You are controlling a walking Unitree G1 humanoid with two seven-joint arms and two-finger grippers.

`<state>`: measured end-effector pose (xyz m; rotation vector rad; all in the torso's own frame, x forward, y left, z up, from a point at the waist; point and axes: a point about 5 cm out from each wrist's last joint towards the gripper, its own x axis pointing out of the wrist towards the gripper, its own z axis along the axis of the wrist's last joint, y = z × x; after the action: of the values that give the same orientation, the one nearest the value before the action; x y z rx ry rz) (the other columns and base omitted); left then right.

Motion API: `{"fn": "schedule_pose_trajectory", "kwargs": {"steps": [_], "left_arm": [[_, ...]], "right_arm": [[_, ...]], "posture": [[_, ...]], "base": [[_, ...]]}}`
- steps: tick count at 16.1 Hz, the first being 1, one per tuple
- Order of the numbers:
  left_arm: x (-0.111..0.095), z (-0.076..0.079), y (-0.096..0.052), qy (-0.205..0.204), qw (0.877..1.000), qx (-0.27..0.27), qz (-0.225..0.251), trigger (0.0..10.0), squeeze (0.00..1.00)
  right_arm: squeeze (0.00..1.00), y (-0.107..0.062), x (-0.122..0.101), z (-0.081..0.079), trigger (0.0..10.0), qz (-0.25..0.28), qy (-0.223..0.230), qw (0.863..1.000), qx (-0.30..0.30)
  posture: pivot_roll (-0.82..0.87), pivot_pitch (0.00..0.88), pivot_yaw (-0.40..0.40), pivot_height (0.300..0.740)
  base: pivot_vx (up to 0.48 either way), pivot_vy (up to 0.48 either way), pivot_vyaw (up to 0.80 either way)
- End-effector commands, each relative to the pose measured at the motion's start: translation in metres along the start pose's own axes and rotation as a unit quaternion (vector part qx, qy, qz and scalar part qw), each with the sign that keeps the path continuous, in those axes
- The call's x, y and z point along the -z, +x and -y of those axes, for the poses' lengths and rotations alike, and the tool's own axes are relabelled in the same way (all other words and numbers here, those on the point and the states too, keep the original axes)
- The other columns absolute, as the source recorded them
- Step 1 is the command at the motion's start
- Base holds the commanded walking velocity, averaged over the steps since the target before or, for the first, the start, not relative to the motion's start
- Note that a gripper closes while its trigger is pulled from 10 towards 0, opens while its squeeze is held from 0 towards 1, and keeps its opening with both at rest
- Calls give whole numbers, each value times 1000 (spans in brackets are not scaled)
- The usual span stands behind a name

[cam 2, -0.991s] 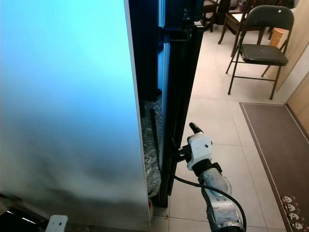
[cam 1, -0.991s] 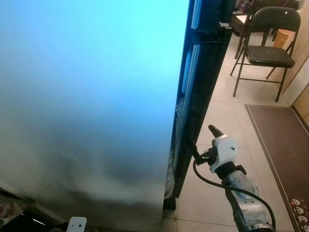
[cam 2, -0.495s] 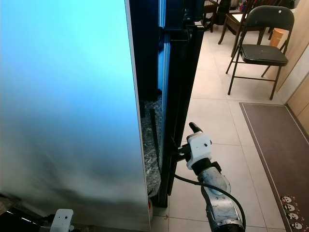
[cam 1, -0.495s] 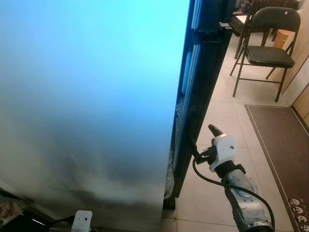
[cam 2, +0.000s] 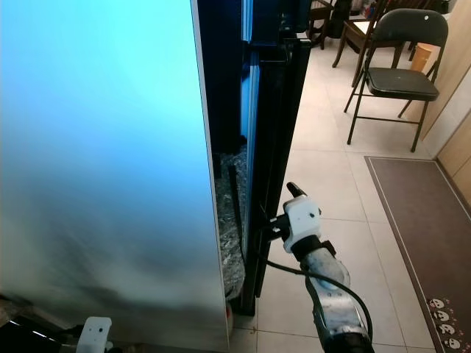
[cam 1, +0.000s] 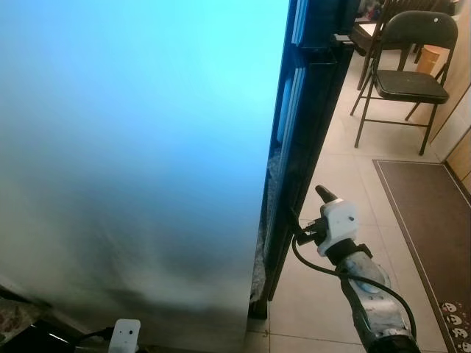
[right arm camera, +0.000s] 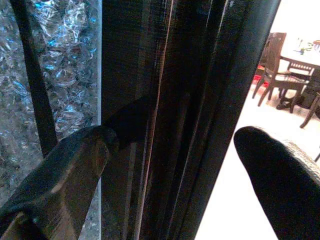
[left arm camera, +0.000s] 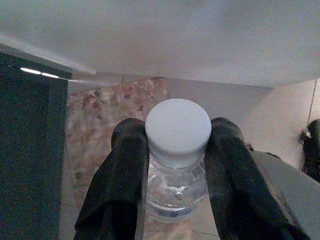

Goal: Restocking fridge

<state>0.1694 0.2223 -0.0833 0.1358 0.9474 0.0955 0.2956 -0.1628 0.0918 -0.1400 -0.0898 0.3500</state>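
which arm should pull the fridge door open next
Right. The right pincer is open, straddling the dark fridge door edge, while the left pincer is shut on a water bottle.

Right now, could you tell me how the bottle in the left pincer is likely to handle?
The bottle is clear plastic holding liquid, so probably fairly heavy and slightly squeezable. The left pincer pinches its neck under the white cap, so it may swing. Its round body would likely roll.

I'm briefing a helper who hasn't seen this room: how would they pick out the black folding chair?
Start at the tall dark fridge door and look past its edge, across the pale tiled floor to the far right. The black folding chair stands there, just beyond the brown mat. Thin metal legs and a black padded seat distinguish it from the wooden chairs behind.
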Motion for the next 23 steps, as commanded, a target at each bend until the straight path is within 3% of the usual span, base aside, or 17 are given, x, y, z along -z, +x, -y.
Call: {"fn": "schedule_pose_trajectory", "kwargs": {"steps": [1,7,11,15,20,23], "left_arm": [[-2,-2,0,-3,1000,-6,5,10000,0],[-5,0,1,-3,1000,-5,12,10000,0],[-3,1,0,-1,1000,-3,10,10000,0],[-7,4,1,4,1000,2,12,10000,0],[-5,6,1,5,1000,5,9,10000,0],[1,6,0,7,1000,5,-2,10000,0]], "right_arm": [[0,5,-5,1,10000,8,-11,1000,-3],[0,13,-9,1,10000,18,-12,1000,-5],[0,3,-4,13,10000,12,-28,998,46],[0,-18,5,38,10000,-4,-29,990,140],[0,-29,13,50,10000,-21,-33,984,171],[0,-46,24,62,10000,-49,-34,973,222]], "posture": [[-94,0,16,740],[-88,0,12,740],[-97,0,15,740],[-104,0,18,740],[-112,0,19,740],[-112,0,20,740]], "base": [[0,0,0],[0,0,0],[0,0,0],[0,0,0],[0,0,0],[0,0,0]]}}
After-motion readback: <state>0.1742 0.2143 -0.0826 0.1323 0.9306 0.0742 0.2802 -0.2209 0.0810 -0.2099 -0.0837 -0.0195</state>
